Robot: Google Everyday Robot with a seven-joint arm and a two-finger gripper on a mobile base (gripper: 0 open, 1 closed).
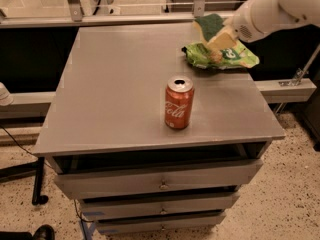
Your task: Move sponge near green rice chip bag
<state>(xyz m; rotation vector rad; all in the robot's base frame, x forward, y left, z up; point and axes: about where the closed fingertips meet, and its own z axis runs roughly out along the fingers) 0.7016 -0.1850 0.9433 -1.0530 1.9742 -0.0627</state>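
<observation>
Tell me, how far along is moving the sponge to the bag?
Done: the sponge is up off the table and over by the chip bag. In hand: the gripper holds it just above the bag. Left: set it down beside the bag and let go.

Coca-Cola script on red can (179, 104); gripper (222, 37) holds sponge (208, 23) above bag (241, 59).

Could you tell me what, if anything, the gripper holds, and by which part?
The gripper, above the green rice chip bag, holds the sponge by its end nearest the arm, jaws shut on it.
</observation>
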